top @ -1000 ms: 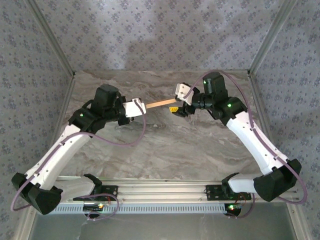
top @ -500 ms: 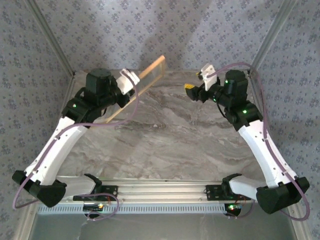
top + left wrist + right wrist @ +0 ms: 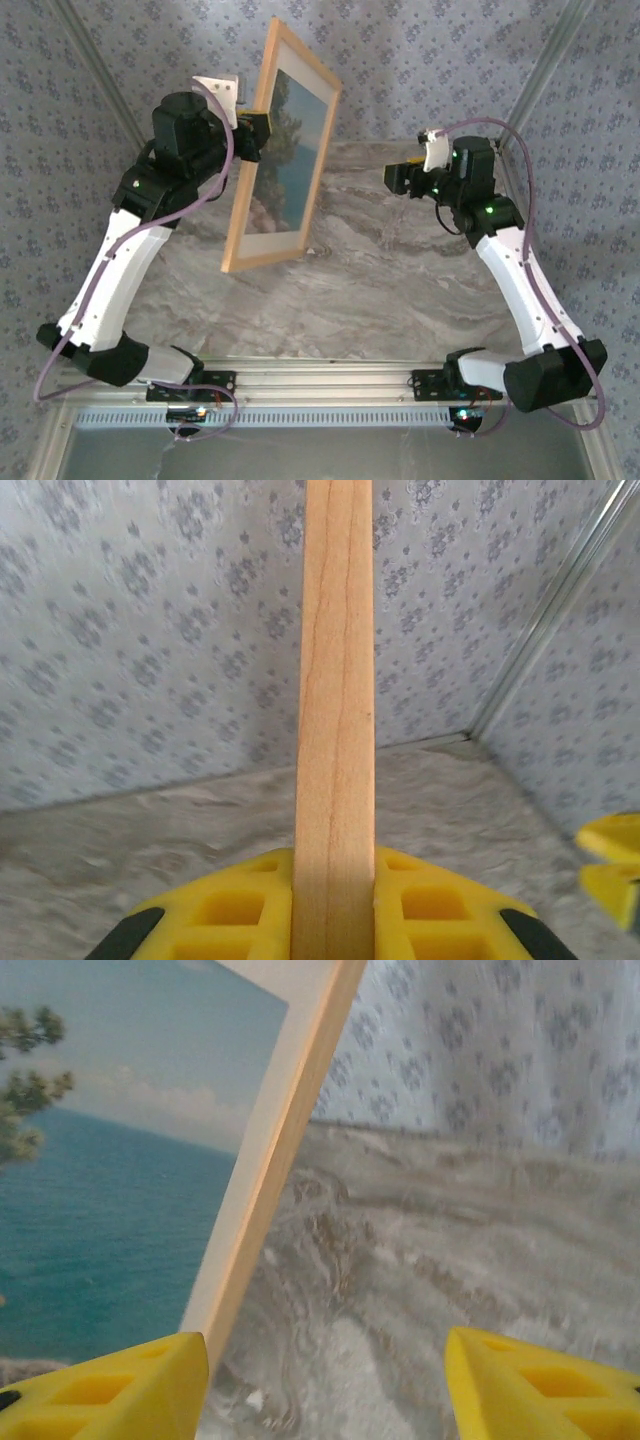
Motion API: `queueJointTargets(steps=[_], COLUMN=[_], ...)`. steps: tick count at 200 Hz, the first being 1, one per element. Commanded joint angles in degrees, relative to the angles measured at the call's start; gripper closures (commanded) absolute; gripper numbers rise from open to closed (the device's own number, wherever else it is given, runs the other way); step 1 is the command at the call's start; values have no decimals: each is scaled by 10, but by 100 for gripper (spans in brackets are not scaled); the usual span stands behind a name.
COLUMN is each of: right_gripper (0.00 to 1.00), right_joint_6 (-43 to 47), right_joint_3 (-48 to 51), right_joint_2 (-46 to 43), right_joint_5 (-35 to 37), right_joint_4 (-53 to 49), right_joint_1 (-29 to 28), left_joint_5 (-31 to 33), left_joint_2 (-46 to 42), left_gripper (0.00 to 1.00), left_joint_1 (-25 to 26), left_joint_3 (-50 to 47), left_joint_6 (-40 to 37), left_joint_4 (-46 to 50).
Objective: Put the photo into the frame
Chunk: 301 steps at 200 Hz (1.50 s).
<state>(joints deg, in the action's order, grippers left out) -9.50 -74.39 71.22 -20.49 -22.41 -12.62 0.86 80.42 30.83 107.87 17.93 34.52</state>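
Top view: left gripper (image 3: 250, 130) is clamped on the left rail of the light tan thin-railed wooden picture frame (image 3: 262, 262) and holds it up off the grey marbled table (image 3: 400, 300), nearly upright and tilted. The seaside paper photo (image 3: 292, 140), with dark trees, blue sea and pale sky, sits inside the frame, with a cream-white card mat (image 3: 272, 238) as its border. Right gripper (image 3: 398, 180) hangs well apart from the frame, nothing in it.

Left wrist: the frame rail (image 3: 335, 700) is seen edge-on, pinched tight between the yellow fingers (image 3: 235, 905).

Right wrist: yellow fingers (image 3: 545, 1385) are spread wide with bare table between them. The frame rail (image 3: 300, 1110) runs diagonally ahead, mat (image 3: 265, 1120) and photo (image 3: 100, 1180) to its left. No contact with the frame.
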Motion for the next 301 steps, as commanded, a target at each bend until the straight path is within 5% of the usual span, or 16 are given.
queueJointTargets(steps=[1, 64, 143, 196, 301], right_gripper=[33, 27, 23, 23, 23], right_joint_6=[-71, -113, -126, -121, -102], right_joint_3=[-15, -7, 32, 53, 76], right_joint_2=[10, 35, 93, 113, 133], right_joint_5=[-31, -48, -63, -46, -32], right_joint_4=[-53, -90, -108, -89, -77], right_joint_1=[14, 40, 51, 51, 43], left_joint_5=[-62, -144, -192, -228, -241], left_joint_2=[-2, -12, -39, -35, 83], left_gripper=[100, 100, 100, 100, 67], left_joint_1=[-14, -56, -98, -135, -160], left_joint_3=[29, -148, -411, -513, -571], left_joint_6=[167, 381, 530, 538, 491], left_joint_4=[-122, -267, -460, -493, -542])
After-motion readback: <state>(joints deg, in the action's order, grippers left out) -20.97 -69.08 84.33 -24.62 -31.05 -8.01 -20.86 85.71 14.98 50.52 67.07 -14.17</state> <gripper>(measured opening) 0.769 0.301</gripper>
